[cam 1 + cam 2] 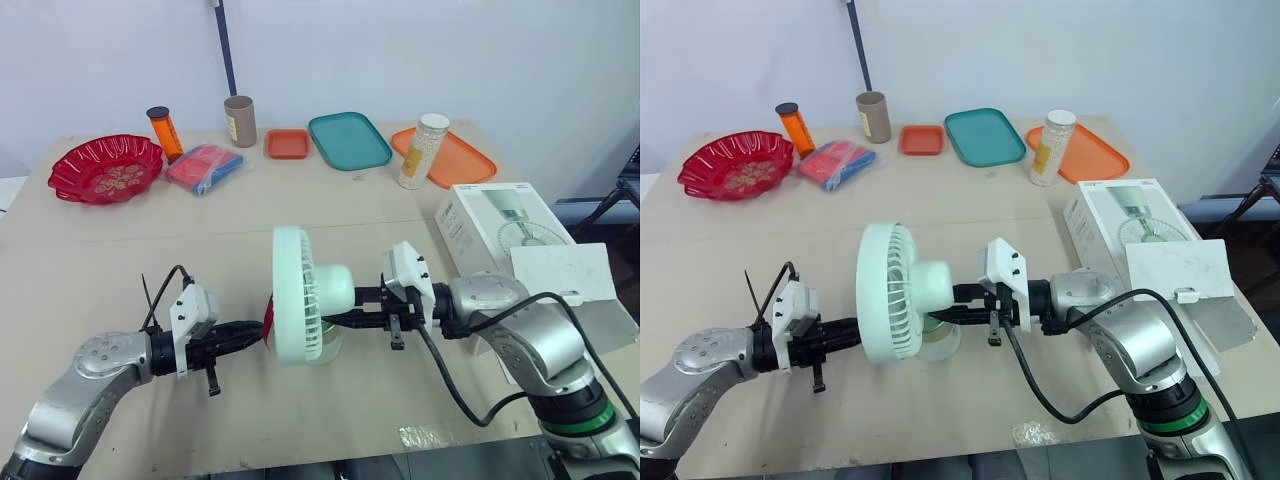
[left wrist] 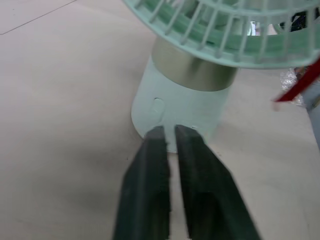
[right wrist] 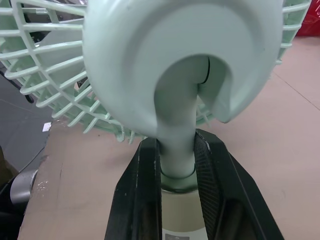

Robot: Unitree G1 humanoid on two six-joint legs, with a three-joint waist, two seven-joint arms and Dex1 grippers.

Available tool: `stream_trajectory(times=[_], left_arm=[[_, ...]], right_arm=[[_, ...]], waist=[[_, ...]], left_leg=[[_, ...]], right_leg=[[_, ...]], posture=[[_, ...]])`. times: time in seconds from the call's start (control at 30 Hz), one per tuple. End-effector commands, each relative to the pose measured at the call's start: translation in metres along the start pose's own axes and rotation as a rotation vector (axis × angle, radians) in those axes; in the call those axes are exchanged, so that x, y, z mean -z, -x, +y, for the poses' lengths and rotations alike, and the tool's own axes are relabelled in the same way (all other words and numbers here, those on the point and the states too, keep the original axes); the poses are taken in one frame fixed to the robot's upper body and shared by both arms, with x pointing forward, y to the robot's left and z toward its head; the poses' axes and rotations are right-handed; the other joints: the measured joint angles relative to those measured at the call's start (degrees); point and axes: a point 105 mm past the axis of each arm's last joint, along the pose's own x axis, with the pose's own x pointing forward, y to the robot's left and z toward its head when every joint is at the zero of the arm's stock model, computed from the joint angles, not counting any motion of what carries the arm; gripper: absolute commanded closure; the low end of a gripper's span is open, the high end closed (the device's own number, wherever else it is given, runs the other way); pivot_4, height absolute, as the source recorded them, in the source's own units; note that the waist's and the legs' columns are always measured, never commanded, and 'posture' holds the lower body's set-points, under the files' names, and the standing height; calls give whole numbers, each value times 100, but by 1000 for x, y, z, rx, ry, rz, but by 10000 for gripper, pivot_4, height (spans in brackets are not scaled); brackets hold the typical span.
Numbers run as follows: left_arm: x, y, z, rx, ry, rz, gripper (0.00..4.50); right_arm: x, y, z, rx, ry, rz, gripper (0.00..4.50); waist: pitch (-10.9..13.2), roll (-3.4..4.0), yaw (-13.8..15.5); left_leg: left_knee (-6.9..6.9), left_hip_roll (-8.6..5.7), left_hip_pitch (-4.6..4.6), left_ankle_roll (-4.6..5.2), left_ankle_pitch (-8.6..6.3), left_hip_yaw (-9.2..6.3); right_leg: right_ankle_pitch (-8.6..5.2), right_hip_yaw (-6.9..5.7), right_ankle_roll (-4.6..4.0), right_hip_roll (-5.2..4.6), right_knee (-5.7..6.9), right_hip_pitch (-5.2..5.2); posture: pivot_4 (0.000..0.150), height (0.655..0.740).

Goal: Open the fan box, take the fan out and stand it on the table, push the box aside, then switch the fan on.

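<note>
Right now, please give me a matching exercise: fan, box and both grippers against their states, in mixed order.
1 fan
2 box
3 left gripper
4 right gripper

A clamped on the fan's neck
B upright between both grippers
C shut, tips at the fan's base
D lying to the robot's right, flap open

Pairs: 1-B; 2-D; 3-C; 4-A

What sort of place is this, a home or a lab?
Likely a test lab: a plain table against a blank wall, with unrelated props laid out, a red bowl, a teal tray, a fan.
</note>
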Motion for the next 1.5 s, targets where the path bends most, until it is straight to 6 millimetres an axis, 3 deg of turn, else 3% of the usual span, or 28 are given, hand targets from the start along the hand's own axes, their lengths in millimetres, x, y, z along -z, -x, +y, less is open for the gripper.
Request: stream_trajectory(times=[0.03,0.63,1.5], left_arm=[[-2,-5,0,3,-24,-18,44524],[-2,-32,5,13,-38,-39,44524],[2,-40,0,35,-26,-45,44524]], right_arm=[[-6,1,6,-30,50,3,41385],[-4,-1,4,-34,58,22,41385],[-5,-4,2,-10,59,23,41385]], waist=[[0,0,0],[-3,2,12],[-5,5,31]], left_leg=[[0,0,0,0,0,0],[2,-1,11,0,0,-1],[3,-1,13,1,0,-1]], right_leg=[[0,0,0,0,0,0],[1,0,1,-1,0,12],[1,0,2,-1,0,14]], posture=[[1500,7400],[1500,7400],[1500,7400]])
